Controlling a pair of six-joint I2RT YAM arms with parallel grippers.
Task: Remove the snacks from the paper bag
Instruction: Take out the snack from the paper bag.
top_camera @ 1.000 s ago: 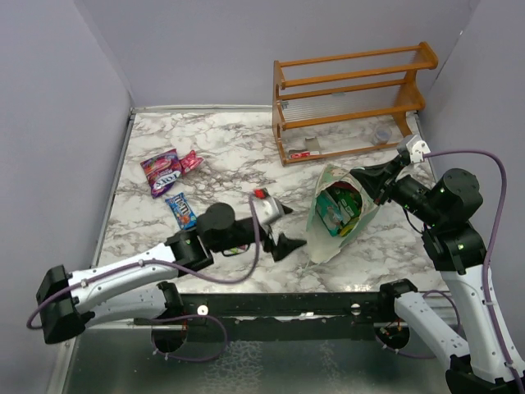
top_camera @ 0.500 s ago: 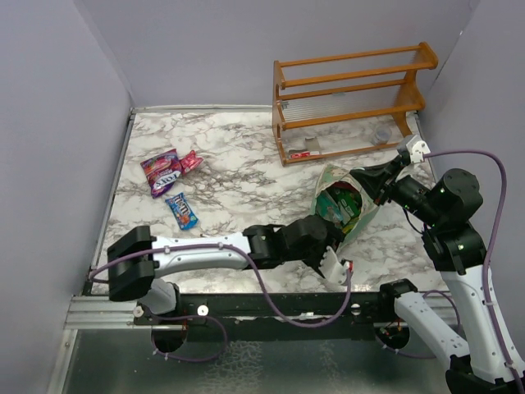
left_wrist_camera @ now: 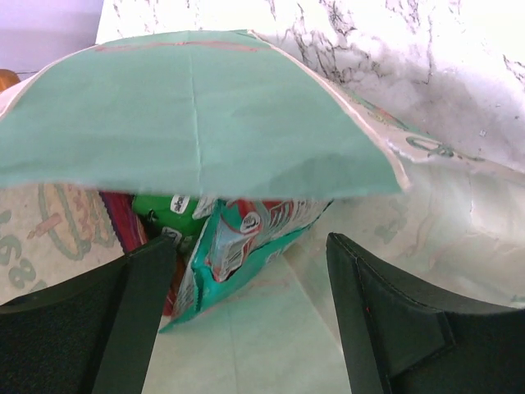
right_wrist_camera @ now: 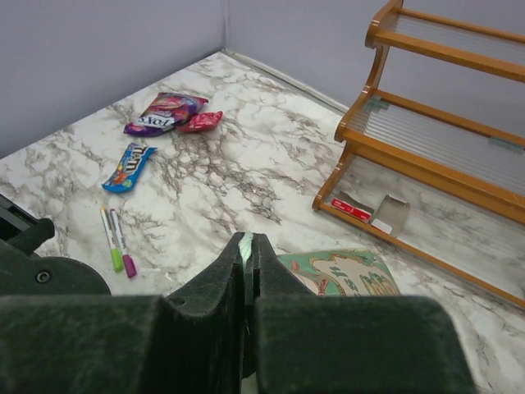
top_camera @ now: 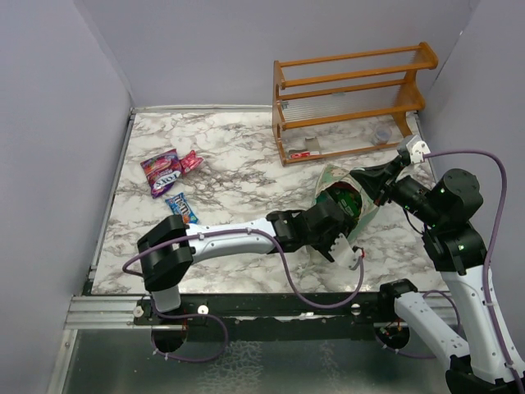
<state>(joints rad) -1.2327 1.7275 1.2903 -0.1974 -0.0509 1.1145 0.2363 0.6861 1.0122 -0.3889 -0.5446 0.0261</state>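
**Paper bag** (top_camera: 331, 175): at 3 o'clock on the desk (top_camera: 238, 156), with the wooden rack (top_camera: 353, 98) at its 12 o'clock. Seen from overhead it lies along a line from about 8 to 2 o'clock, mouth toward 8.

**Right pincer** (right_wrist_camera: 248, 246): fingers together, clamped on the thin green upper rim and holding it up like a canopy.

**Left pincer** (left_wrist_camera: 248, 250): fingers apart with nothing between them, at the bag mouth.

**Contents showing:**
- Teal packet (left_wrist_camera: 215, 271): dead ahead at 12 o'clock in the left wrist view. Its long axis runs about 7 to 1, low end toward the left finger.
- Green packet (left_wrist_camera: 168, 215): at the teal packet's 10 o'clock.

**Already out,** at 9 to 10 o'clock on the desk:
- purple packet (top_camera: 160, 169)
- pink packet (top_camera: 190, 162)
- blue packet (top_camera: 181, 210)

**Judgement:** the left arm is the nearer and the free one. It likely needs a straight advance, then to close across the teal packet's short side.
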